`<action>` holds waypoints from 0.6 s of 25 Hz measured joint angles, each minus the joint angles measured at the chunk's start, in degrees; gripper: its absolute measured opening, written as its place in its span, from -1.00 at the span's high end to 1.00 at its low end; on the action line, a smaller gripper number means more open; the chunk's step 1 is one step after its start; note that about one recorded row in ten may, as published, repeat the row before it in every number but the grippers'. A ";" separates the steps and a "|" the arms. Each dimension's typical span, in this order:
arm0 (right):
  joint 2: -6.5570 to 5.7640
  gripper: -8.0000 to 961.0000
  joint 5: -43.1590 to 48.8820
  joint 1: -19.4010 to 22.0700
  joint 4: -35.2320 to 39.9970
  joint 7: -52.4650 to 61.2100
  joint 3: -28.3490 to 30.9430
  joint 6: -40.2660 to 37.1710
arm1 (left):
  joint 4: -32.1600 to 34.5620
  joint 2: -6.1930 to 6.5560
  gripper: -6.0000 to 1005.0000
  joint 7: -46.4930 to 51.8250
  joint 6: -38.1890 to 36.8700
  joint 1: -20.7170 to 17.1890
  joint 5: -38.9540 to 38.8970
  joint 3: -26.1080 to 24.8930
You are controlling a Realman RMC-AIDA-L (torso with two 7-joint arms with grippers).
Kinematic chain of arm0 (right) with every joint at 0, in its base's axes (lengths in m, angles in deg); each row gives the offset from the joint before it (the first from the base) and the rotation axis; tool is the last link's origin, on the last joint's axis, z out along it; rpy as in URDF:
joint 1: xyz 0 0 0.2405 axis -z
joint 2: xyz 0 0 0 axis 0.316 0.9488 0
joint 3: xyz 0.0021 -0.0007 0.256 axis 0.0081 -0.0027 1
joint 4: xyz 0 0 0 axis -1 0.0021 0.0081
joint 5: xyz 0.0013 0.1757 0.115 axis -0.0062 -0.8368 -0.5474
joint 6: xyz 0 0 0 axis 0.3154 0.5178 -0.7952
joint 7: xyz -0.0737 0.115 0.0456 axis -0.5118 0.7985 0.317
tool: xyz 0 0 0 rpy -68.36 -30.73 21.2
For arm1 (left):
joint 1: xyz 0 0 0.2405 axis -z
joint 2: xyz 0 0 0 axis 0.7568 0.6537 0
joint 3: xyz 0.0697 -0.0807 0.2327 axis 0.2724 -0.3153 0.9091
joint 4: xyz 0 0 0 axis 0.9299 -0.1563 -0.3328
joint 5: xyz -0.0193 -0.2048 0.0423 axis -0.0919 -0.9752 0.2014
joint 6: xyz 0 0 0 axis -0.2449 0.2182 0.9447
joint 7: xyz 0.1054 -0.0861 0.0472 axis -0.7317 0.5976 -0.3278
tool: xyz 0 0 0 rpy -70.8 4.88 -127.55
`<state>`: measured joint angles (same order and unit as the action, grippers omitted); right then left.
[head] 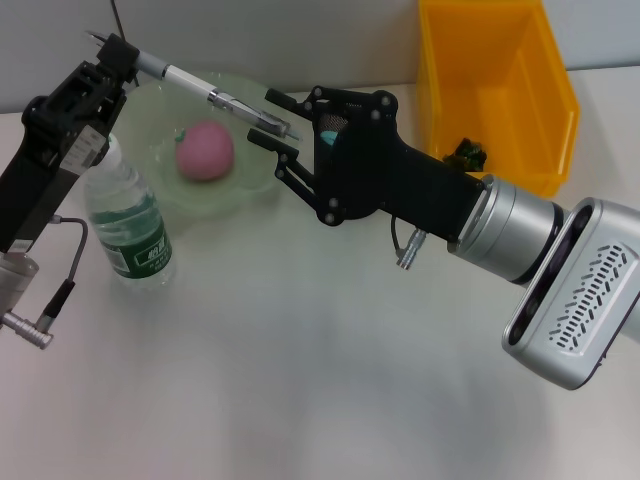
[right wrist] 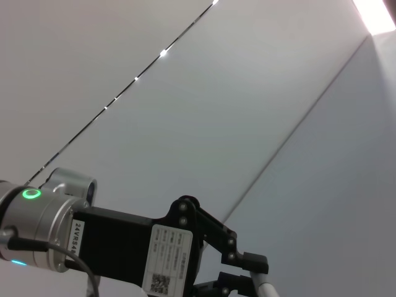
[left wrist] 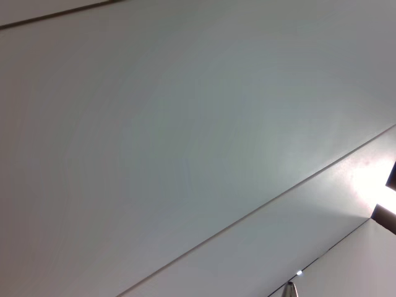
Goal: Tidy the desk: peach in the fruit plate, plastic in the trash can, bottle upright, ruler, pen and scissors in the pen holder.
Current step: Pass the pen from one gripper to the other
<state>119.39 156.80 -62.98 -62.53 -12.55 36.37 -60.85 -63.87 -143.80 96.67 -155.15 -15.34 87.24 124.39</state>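
Pen (head: 205, 92) spans both pincers — left (head: 118, 62), right (head: 272, 120).

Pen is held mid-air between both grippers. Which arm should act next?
Right, probably: the right gripper is open around the pen's clip end; the left gripper already clamps the other end.

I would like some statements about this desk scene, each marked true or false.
1. The pink peach lies in the pale green fruit plate. True.
2. The clear plastic water bottle lies on its side. False: it stands upright.
3. The silver pen is held by the left hand. True.
4. The yellow plastic bin is empty. False: something dark green lies inside.
5. The right hand rests on the table. False: it is raised by the pen's far end.
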 joint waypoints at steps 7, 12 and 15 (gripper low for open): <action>0.00 0.43 0.01 0.00 -0.27 0.00 -0.04 0.00 | 0.03 0.00 0.64 0.04 0.00 0.04 0.14 0.00; 0.00 0.50 0.01 0.08 -0.44 0.00 0.22 0.01 | 0.03 0.00 0.64 0.07 0.00 0.15 0.69 -0.08; 0.00 0.56 0.01 0.09 -0.46 0.00 0.19 0.02 | 0.04 0.00 0.64 0.08 -0.02 0.25 0.69 0.00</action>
<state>119.39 156.81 -62.90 -62.99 -12.55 36.56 -60.83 -63.83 -143.80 96.75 -155.17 -15.10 87.93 124.38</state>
